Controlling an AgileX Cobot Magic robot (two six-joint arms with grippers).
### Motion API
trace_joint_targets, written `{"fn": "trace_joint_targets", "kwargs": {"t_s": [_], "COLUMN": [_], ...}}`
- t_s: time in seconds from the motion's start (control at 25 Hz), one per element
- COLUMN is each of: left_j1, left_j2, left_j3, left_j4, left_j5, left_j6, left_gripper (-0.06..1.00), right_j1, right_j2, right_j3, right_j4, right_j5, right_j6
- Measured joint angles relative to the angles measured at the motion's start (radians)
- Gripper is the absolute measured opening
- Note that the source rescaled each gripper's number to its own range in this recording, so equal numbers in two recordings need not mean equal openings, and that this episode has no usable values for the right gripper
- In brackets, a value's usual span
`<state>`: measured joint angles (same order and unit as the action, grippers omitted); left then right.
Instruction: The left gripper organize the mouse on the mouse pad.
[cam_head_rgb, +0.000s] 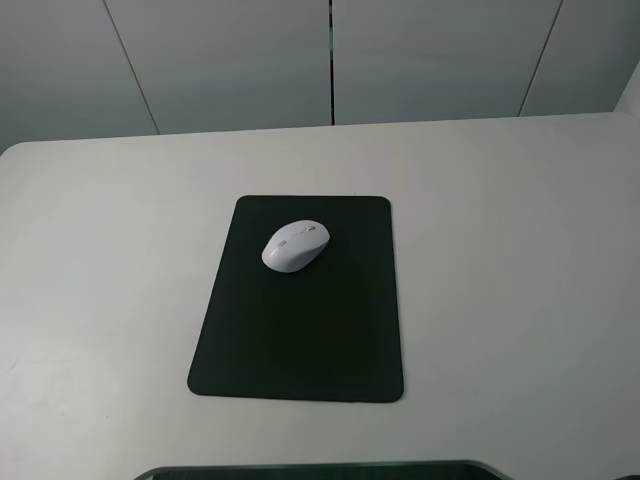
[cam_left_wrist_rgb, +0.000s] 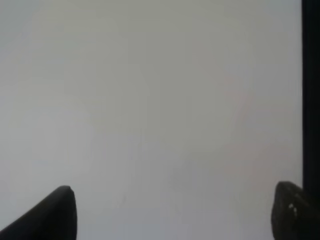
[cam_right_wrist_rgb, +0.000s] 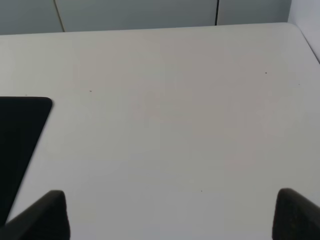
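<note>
1. From the high exterior camera, the mouse (cam_head_rgb: 295, 246) lay on the mouse pad (cam_head_rgb: 300, 330), in the part toward the worktop's (cam_head_rgb: 520, 250) far edge, askew to the pad's edges. Neither arm showed.
2. In the left wrist view, the left end effector (cam_left_wrist_rgb: 172, 212) was released, fingertips (cam_left_wrist_rgb: 55, 212) wide apart over bare worktop. Squaring the mouse would probably call for a gentle, centred grip.
3. In the right wrist view, the right end effector (cam_right_wrist_rgb: 172, 212) was likewise released, beside the pad's corner.

Soft, even light with no hard shadows. The table (cam_head_rgb: 500, 250) reads washed-out and slightly noisy. The left wrist view is blurred and hazy; the fingertips (cam_left_wrist_rgb: 55, 215) are out of focus.
</note>
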<state>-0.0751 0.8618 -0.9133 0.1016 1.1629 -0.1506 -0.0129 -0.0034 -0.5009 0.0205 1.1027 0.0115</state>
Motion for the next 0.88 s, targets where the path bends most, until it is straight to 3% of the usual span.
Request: {"fn": "trace_joint_targets", "kwargs": {"t_s": [0.2,0.4,0.88], "left_j1": [0.17,0.297,0.326], "left_j2": [-0.266,-0.506,-0.852], "left_j3": [0.163,0.204,0.212], "left_j4": [-0.03,-0.059,-0.09], "left_j5": [-0.008,-0.002,0.008], "left_j6": [0.068,0.101,0.151], "left_gripper": [1.0,1.0,1.0], "right_j1": [0.0,0.0,0.0], "right_j2": [0.0,0.0,0.0], "right_j3": [0.0,0.0,0.0], "right_j4": [0.0,0.0,0.0], "right_j5": [0.0,0.0,0.0], "right_j6": [0.0,0.0,0.0]}}
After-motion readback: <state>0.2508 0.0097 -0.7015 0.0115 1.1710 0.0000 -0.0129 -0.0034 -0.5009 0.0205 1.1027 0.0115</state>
